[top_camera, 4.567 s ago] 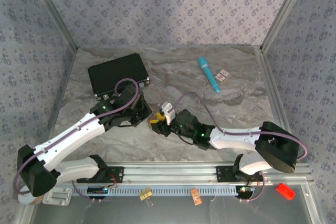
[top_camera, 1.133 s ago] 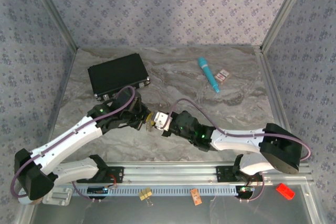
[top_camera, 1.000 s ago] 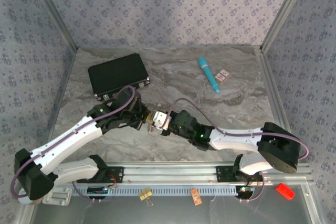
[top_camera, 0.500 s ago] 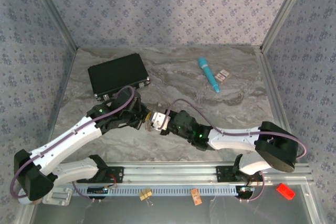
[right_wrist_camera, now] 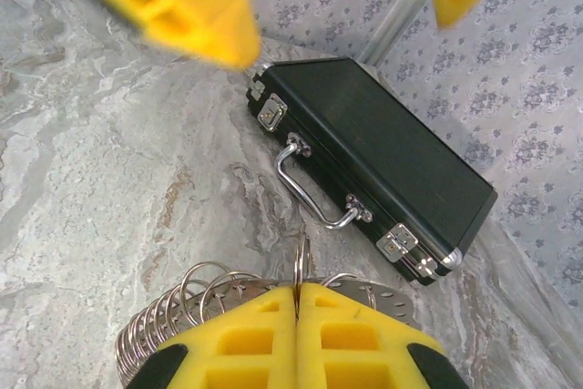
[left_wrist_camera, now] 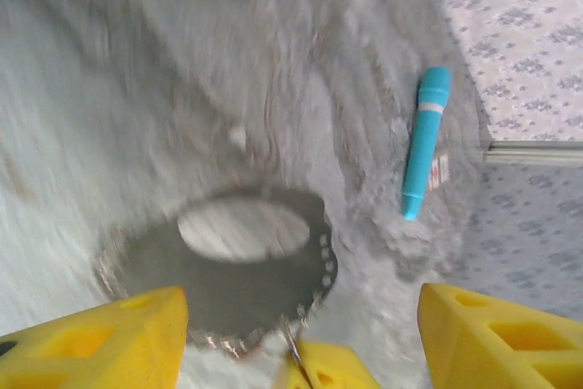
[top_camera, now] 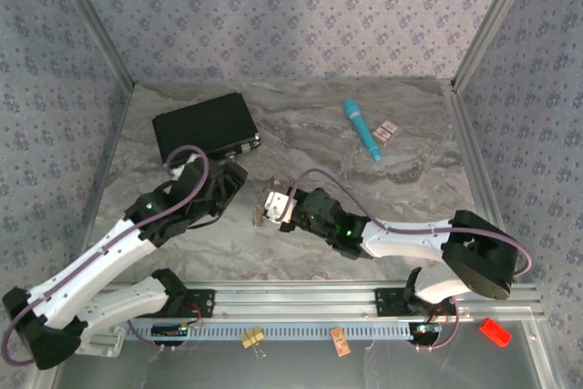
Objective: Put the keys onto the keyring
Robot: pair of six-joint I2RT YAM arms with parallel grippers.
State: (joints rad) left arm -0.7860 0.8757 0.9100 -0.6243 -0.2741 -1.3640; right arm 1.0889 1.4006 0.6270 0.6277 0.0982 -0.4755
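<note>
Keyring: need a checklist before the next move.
1. Grip: right gripper shut on the keyring: ok.
2. Clearance: left gripper open and apart from the keyring: ok.
3. Key ready in the left gripper: not ok, it holds nothing.
4. Left wrist view sharp enough to aim by: not ok, blurred.
5. Clutter: black case and teal pen lie apart from the keyring: ok.

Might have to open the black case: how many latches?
2, on the front of the case: one latch beyond the far end of the handle, one latch by its near end. Other sides are hidden.
</note>
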